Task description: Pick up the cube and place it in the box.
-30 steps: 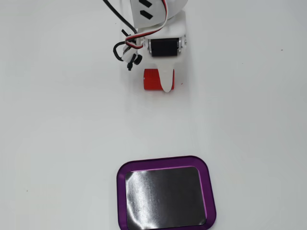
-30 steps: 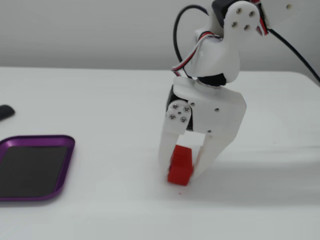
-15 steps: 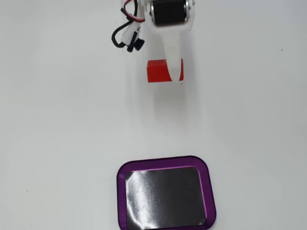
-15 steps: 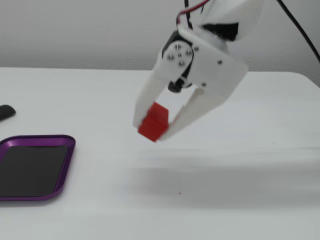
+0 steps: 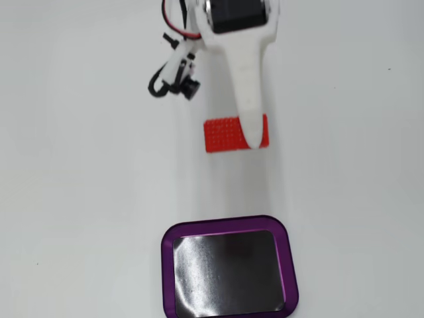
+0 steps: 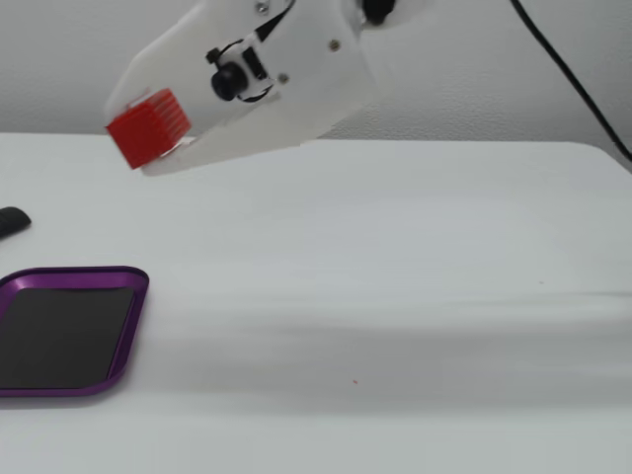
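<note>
Since the frame 1 s earlier: cube [image 6: 148, 127] lifted clear of the desk [image 6: 415, 257] and carried toward the box [image 6: 126, 326], end effector [image 6: 138, 138] swung from near-vertical to a low, near-horizontal reach.

End effector state: clamped on the cube, white fingers [image 5: 250, 112] pressed against its sides. In both fixed views the cube sits at the finger ends; no gap visible between pad and block.

Cube position: airborne, well above the desk in the side-on fixed view. In the top-down fixed view [image 5: 228, 134], seen between the arm base and the box [image 5: 286, 265], not yet over the tray.

Task progress, as judged: pick-up complete, carry under way. Remaining: finish the travel over the purple rim, lower, release onto the black floor. Box empty at present.

View comparison:
- Top-down fixed view: shows the bumpy grid on the cube's upper face, the full outline of the box, and the gap left between cube and box. Gives no height.
- Side-on fixed view: shows the lift height and the tilt of the end effector; box cut off at the left edge, only 2 corner regions visible. Also shows a dark object [image 6: 12, 220] at the far left edge, identity not determinable.
</note>
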`<state>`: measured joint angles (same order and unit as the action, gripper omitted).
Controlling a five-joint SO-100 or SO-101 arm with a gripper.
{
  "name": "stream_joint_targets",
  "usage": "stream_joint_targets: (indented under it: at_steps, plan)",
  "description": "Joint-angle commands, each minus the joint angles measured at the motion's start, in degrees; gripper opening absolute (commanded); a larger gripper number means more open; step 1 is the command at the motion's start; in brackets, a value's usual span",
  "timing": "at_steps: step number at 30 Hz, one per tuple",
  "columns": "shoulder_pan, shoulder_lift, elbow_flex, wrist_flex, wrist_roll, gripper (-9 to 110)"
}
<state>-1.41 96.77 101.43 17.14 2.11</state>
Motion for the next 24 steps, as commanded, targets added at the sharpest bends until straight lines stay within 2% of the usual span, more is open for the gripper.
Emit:
stream_joint_targets:
  at_steps: [1,8,14,19,24]
  plan:
    - [-0.2,-11.4,-12.9,-1.1,0.4,-1]
    - [-0.1,-29.3,-32.6,8.5,0.0,0]
    - [1.0,-35.7,-39.5,13.6,0.1,1]
    - [1.0,-35.7,-41.9,19.0,0.3,13]
    - [0.8,-35.7,-46.6,29.4,0.4,26]
